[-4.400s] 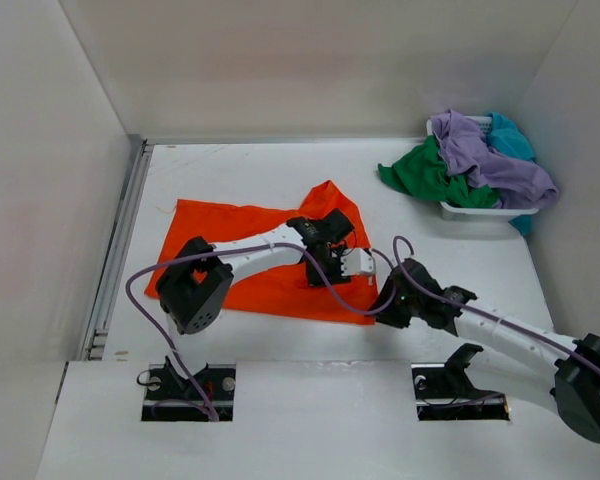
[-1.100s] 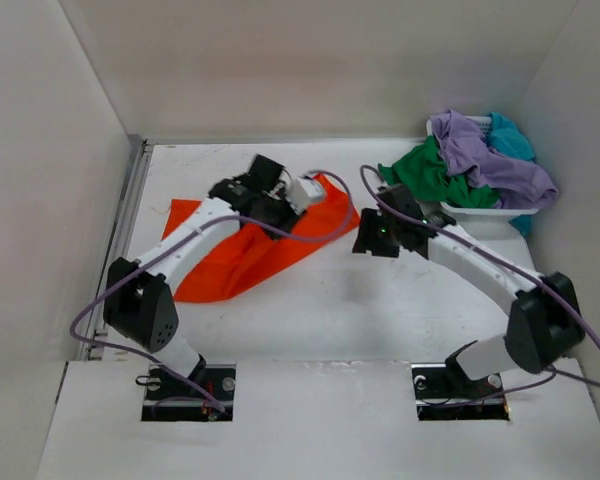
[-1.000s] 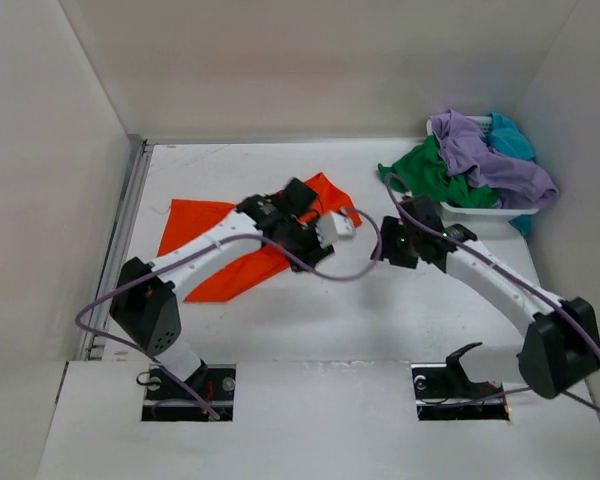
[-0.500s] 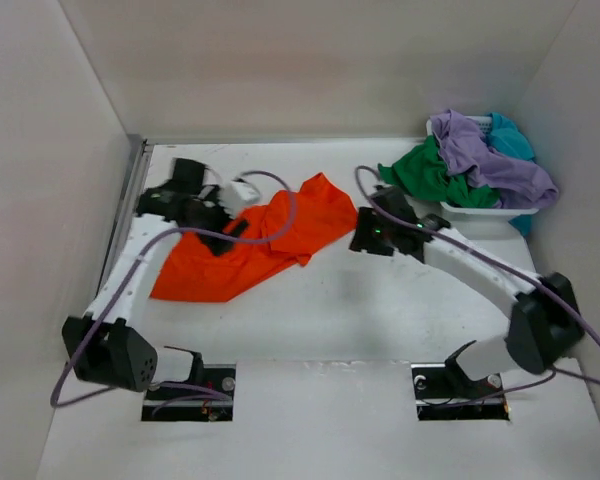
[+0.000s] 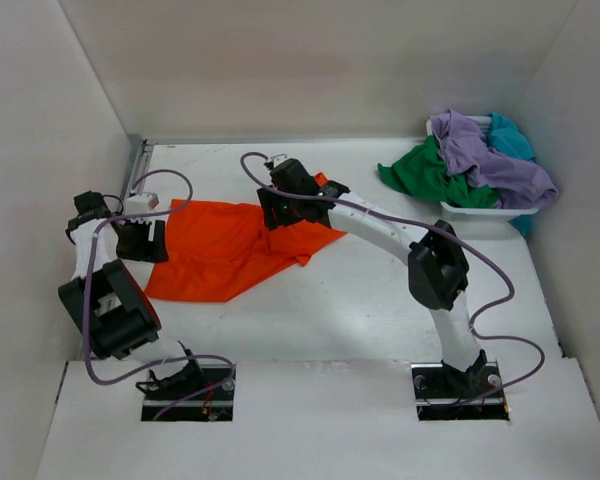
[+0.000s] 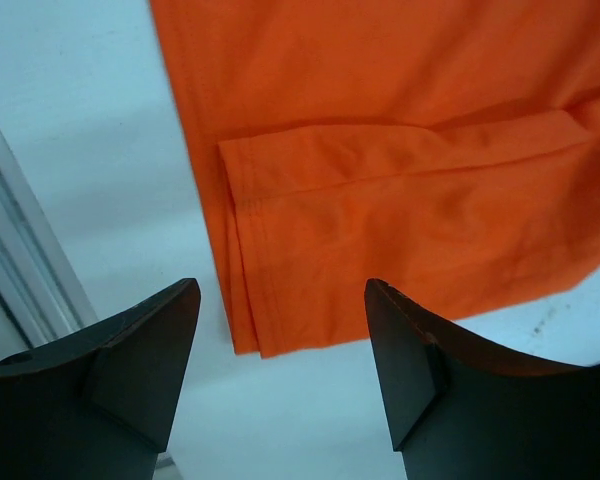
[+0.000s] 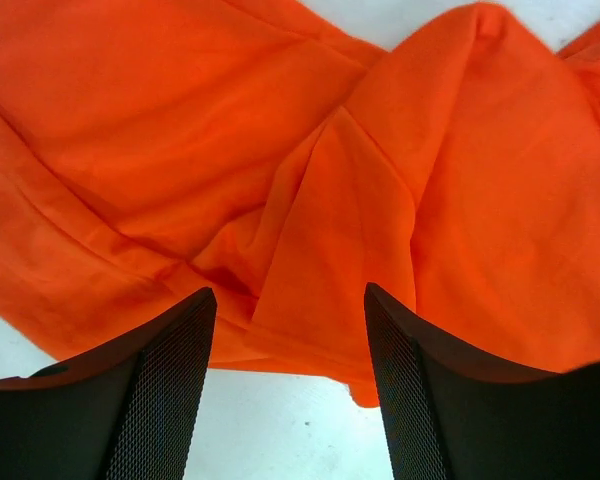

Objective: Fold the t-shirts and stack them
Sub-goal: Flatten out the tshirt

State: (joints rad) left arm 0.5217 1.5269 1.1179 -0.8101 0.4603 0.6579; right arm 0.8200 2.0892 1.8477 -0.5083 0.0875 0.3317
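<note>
Left tool [image 6: 280,345]: jaws wide apart, nothing between them; hangs over left hem corner of orange t-shirt [image 5: 225,255]. Half a second back it sat further up counter [image 5: 380,300], at shirt's far-left corner; since come nearer and leftward. Shirt lies crumpled mid-left on counter, now drawn out more to left.

Right tool [image 7: 290,385]: open, empty, over bunched folds near shirt's middle; possibly brushing cloth, hard to tell. Earlier it stood off shirt's right side.

Green t-shirt [image 5: 420,172], lavender t-shirt [image 5: 480,150], teal t-shirt [image 5: 510,135]: heaped on white basket [image 5: 475,212] far right, unmoved.
</note>
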